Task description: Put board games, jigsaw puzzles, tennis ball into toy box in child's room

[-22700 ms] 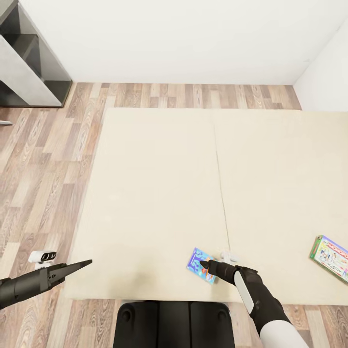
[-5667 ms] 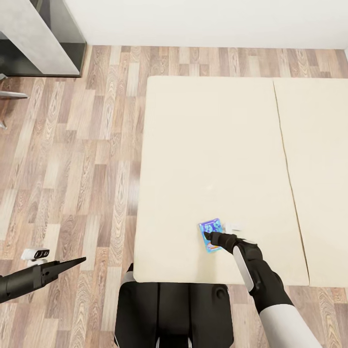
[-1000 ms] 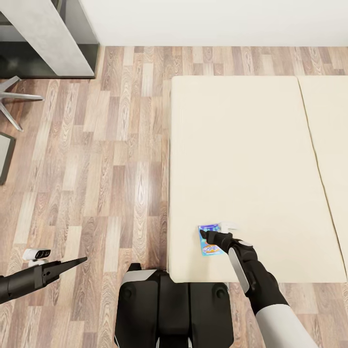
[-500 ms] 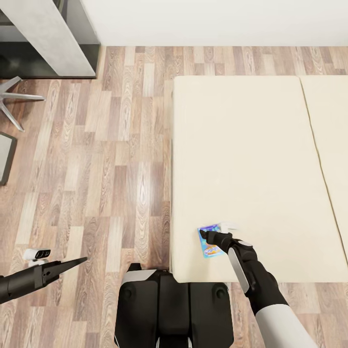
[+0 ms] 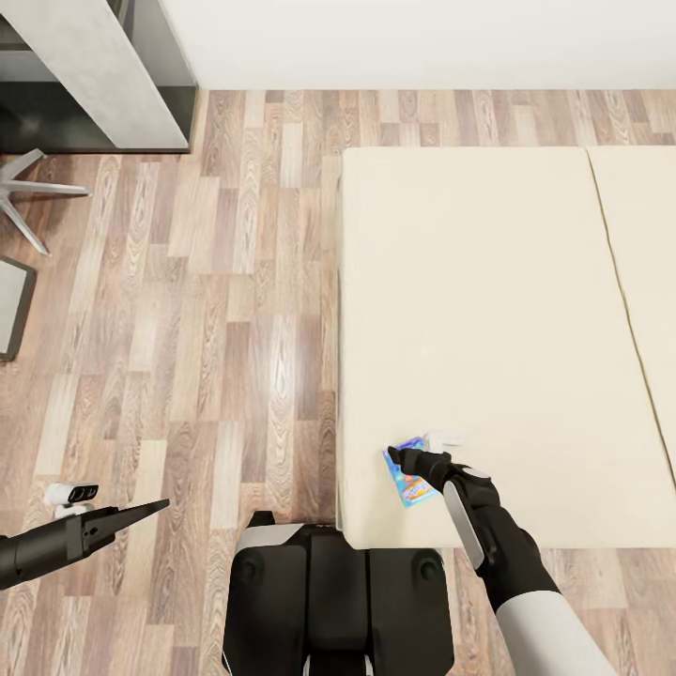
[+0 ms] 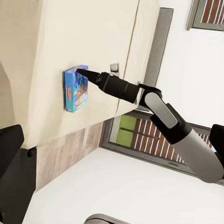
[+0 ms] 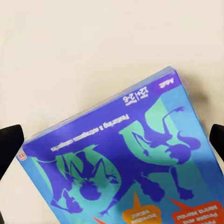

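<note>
A blue board game [image 5: 410, 481] with colourful lettering sits at the near left corner of the cream bed [image 5: 488, 282]. My right gripper [image 5: 394, 457] is shut on its upper edge. In the right wrist view the carton [image 7: 112, 154] spans the gap between my two black fingertips [image 7: 9, 140]. The left wrist view looks across at the same carton [image 6: 76, 88] and the right gripper [image 6: 79, 71] on it. My left gripper [image 5: 160, 508] hangs over the wood floor at the near left, open and holding nothing. The toy box, tennis ball and jigsaw puzzles are out of view.
The pale grey table end with its dark shelf section [image 5: 94, 84] stands at the far left by the white wall. Chair legs [image 5: 33, 202] and a dark grey panel [image 5: 9, 305] lie at the left edge. Wood floor [image 5: 235, 329] runs between table and bed.
The whole view has slid a little, so the bed sits slightly further right. The blue board game has turned a bit in my right gripper. My left arm holds still.
</note>
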### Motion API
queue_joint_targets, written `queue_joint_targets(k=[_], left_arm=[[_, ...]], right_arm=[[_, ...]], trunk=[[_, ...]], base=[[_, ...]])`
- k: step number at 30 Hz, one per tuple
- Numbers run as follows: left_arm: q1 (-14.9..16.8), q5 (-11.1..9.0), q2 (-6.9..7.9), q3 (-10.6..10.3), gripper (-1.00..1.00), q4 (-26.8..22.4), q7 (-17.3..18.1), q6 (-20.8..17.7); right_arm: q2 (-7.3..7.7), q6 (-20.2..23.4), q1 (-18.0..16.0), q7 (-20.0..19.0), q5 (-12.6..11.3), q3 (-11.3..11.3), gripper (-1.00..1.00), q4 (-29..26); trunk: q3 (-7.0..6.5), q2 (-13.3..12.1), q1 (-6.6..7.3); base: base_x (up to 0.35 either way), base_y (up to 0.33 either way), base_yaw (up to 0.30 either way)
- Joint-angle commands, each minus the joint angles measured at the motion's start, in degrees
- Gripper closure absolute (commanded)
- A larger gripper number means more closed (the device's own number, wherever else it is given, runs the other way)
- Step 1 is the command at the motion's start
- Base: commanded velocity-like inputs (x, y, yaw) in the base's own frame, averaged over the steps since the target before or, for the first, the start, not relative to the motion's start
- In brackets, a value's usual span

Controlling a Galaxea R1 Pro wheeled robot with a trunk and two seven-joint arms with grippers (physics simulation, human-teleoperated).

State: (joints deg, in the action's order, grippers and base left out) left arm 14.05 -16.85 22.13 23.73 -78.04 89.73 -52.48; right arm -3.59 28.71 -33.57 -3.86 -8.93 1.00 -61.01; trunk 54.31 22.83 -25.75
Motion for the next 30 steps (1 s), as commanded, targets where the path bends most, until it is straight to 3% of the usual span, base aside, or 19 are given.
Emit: queue_joint_targets(k=[1, 30], left_arm=[[0.01, 0.04, 0.02, 0.0, -1.0, -0.01, 0.25, -0.61], [0.01, -0.11, 0.02, 0.01, -1.0, -0.01, 0.25, -0.61]], right_arm=[[-0.01, 0.29, -0.01, -0.01, -0.29, -0.03, -1.0, -0.07], [0.08, 0.4, -0.01, -0.01, -0.38, -0.31, -1.0, -0.07]], trunk=[[0.06, 0.09, -0.03], [0.06, 0.09, -0.03]], base=[[0.0, 0.02, 0.0], [0.0, 0.036, 0.0]])
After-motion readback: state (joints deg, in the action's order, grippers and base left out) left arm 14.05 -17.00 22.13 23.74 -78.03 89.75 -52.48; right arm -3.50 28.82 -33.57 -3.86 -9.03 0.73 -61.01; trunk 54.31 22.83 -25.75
